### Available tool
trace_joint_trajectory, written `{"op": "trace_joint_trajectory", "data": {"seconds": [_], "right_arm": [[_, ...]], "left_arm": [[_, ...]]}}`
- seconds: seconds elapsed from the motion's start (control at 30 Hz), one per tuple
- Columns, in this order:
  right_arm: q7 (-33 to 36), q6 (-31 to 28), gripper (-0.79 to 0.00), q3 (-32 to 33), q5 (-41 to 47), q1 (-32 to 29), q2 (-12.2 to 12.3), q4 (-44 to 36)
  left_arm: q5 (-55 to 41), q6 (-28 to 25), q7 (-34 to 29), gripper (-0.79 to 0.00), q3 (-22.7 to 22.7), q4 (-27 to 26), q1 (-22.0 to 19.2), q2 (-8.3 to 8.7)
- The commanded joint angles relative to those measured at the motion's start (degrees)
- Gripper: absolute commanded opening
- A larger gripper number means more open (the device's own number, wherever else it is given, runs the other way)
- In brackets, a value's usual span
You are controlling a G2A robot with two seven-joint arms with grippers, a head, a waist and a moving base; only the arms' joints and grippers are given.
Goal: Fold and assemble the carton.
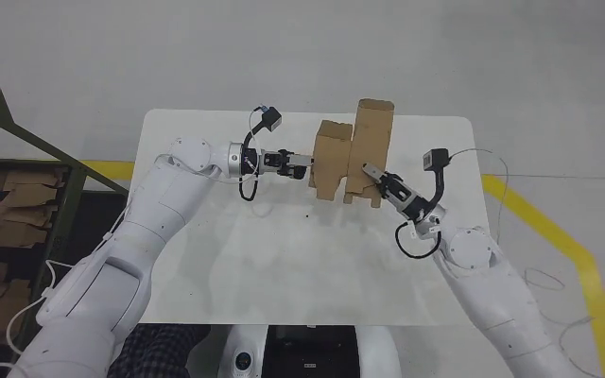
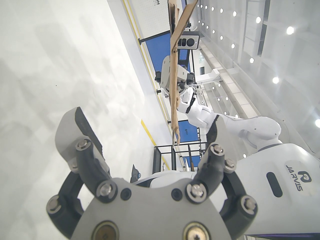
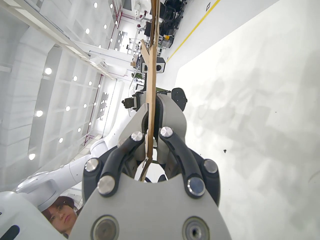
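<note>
Carton (image 1: pixel 352 151) centre-back; open table (image 1: pixel 284 274) nearside.

The rounded arms (image 1: pixel 180 189) are white, with black cables (image 1: pixel 244 189). Left gripper (image 2: pixel 147 117) and right gripper (image 3: pixel 151 112) have grey plates, silver screws.

Your left arm (image 1: pixel 175 189) is reaching in from your left side, elbow bent, and the left gripper (image 2: pixel 147 116) is sitting wide open, fingers (image 2: pixel 82 128) spreading apart and gripping nothing. Your right arm (image 1: pixel 473 257) is angling in from the near right, and the right gripper (image 3: pixel 151 111) is pinching tight on an edge of the carton (image 3: pixel 151 76). The two grippers are pointing roughly at each other, close but not touching.
</note>
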Motion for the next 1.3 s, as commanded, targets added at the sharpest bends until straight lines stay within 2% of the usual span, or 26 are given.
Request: {"op": "trace_joint_trajectory", "data": {"seconds": [0.0, 0.27, 0.53, 0.57, 0.6, 0.63, 0.7, 0.73, 1.03, 1.1, 1.13, 1.17, 1.27], "right_arm": [[-2.6, 1.3, -0.785, -0.4, -1.3, -0.7, -0.2, -1.0], [-8.6, 3.8, -0.785, -1.7, -5.2, -2.3, -1.1, -3.8], [-10.1, 4.4, -0.785, -2.5, -7.2, -3.0, -1.8, -5.3], [-10.3, 4.5, -0.785, -2.5, -7.5, -3.0, -1.9, -5.4], [-10.5, 4.5, -0.785, -2.5, -7.6, -3.1, -2.0, -5.4], [-10.6, 4.6, -0.785, -2.5, -7.8, -3.2, -2.1, -5.5], [-10.9, 4.7, -0.785, -2.5, -8.2, -3.3, -2.2, -5.6], [-11.0, 4.7, -0.785, -2.5, -8.3, -3.4, -2.3, -5.6], [-11.2, 5.1, -0.773, -2.2, -9.2, -3.8, -2.8, -6.1], [-10.2, 4.9, -0.434, -2.0, -8.8, -3.8, -2.9, -6.1], [-9.4, 4.7, -0.086, -2.0, -8.5, -3.8, -2.9, -6.1], [-8.4, 4.3, 0.0, -1.7, -8.2, -3.7, -2.9, -5.9], [-5.9, 3.2, 0.0, -0.2, -6.9, -3.3, -2.7, -4.9]], "left_arm": [[0.0, 0.0, 0.0, 0.0, 0.0, 0.0, 0.0, 0.0], [1.1, 2.9, 1.4, 0.0, -0.5, -4.6, 2.1, 0.2], [-1.8, 3.7, -0.9, 0.0, -0.2, -4.3, 1.9, -0.58], [-2.0, 3.6, -1.2, -0.068, -0.1, -4.0, 1.8, -0.7], [-2.4, 3.5, -1.6, -0.188, 0.0, -3.8, 1.7, -0.84], [-2.8, 3.4, -1.9, -0.459, 0.0, -3.5, 1.6, -0.98], [-3.4, 3.3, -2.5, -0.646, 0.2, -2.9, 1.3, -1.24], [-3.7, 3.3, -2.7, -0.782, 0.2, -2.6, 1.1, -1.37], [-5.1, 2.7, -4.5, -0.785, 0.5, -0.1, 0.1, -2.33], [-5.4, 2.7, -5.1, -0.785, 0.5, 0.4, 0.0, -2.49], [-5.6, 2.7, -5.5, -0.785, 0.5, 0.7, -0.1, -2.57], [-5.7, 2.9, -6.0, -0.785, 0.5, 0.9, -0.2, -2.64], [-5.7, 4.0, -7.1, -0.785, 0.7, 1.1, -0.8, -2.8]]}}
